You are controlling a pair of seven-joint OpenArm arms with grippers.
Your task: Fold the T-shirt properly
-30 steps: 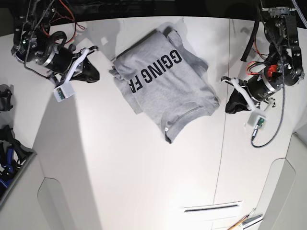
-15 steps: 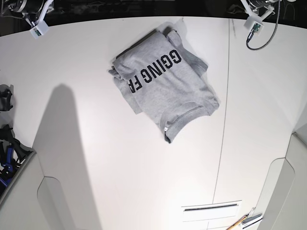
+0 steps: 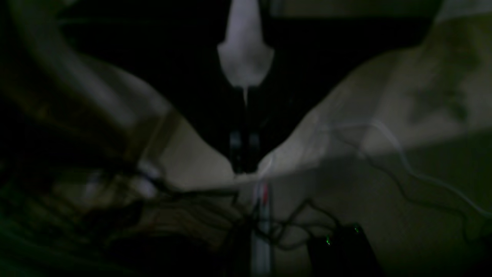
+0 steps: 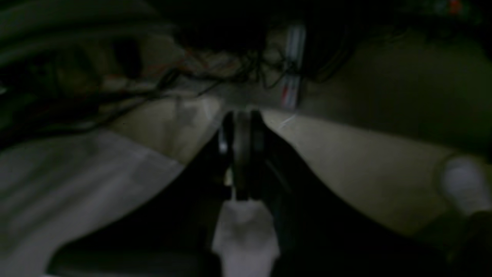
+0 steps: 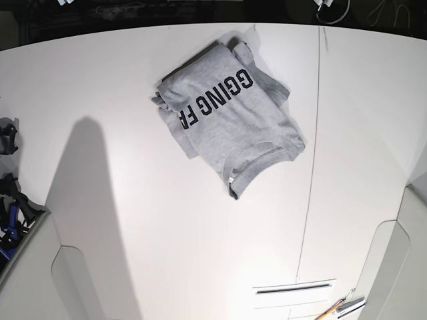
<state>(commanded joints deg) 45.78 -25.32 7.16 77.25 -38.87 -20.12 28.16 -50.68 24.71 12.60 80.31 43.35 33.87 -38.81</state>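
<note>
**Jaws pressed together and empty, shirt well below both**

Jaws of both grippers stood closed on nothing. In the left wrist view the left gripper (image 3: 245, 154) showed its two dark fingers pressed side by side with no cloth between them, pointing at dim cables and a dark floor, not at the table. The right gripper (image 4: 241, 154) looked the same in its own view: fingers together, nothing held, blurred wires beyond. Both views were dark and smeared, so little more could be told from them.

Neither arm appeared over the table (image 5: 200, 233) in the base view; only scraps of white hardware showed at the top edge. The T-shirt (image 5: 227, 117) lay on the far half of the table, apart from both grippers and outside both wrist views. It lay as a compact folded bundle, lettering up, its long axis running on a diagonal from the far left corner toward the near right, with the ribbed neck at the near end. It lay somewhat nearer the side of the right arm than that of the left, though close to the middle.

Judged from that, the fold looked largely done. Any further tidying would call for either gripper to come down and forward onto the bundle, meeting its edges across that diagonal.
</note>
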